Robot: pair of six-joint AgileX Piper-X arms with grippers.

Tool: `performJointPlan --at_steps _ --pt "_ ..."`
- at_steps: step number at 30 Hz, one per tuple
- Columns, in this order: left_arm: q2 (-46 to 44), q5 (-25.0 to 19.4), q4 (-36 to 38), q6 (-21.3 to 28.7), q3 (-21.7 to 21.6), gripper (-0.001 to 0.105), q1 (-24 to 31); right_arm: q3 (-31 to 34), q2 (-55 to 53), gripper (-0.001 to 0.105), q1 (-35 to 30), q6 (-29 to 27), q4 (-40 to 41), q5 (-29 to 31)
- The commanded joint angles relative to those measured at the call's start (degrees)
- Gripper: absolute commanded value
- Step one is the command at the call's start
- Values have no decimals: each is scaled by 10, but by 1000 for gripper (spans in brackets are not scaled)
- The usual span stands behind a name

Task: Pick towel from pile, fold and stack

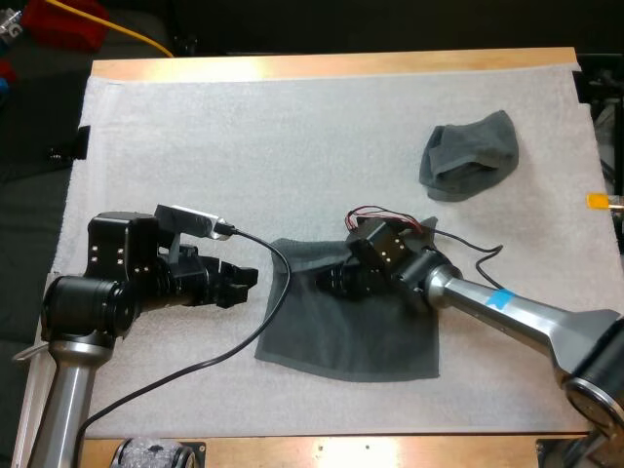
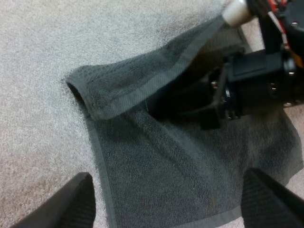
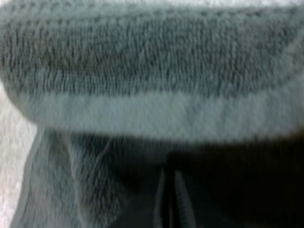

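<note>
On white mat point(image 1: 244, 146), spread towel point(image 1: 341, 331)

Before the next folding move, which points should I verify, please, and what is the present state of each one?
1. Is the left gripper open, at the edge of the spread dark grey-green towel: ok.
2. One edge of this towel is draped over the right gripper: ok.
3. Hold of the right gripper on that flap: cannot tell.
4. Rest of the towel lies flat on the white mat: ok.
5. The crumpled grey-green towel lies apart from the fold: ok.
</note>
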Motion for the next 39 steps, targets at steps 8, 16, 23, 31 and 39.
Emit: performJointPlan --at_steps 8,16,23,31,39 --pt "-2 8 1 -1 -3 63 -3 -61 53 1 0 28 -22 35" --pt "-2 8 2 -1 -3 63 -3 -84 60 19 -30 90 -115 85" --pt "-2 8 2 -1 -3 63 -3 -84 16 41 -61 105 -111 83" --pt "-2 12 5 -1 -3 63 -3 -84 -61 67 -63 44 -44 87" --pt "-2 32 28 -1 -3 63 -3 -84 -149 69 -63 -20 112 105"
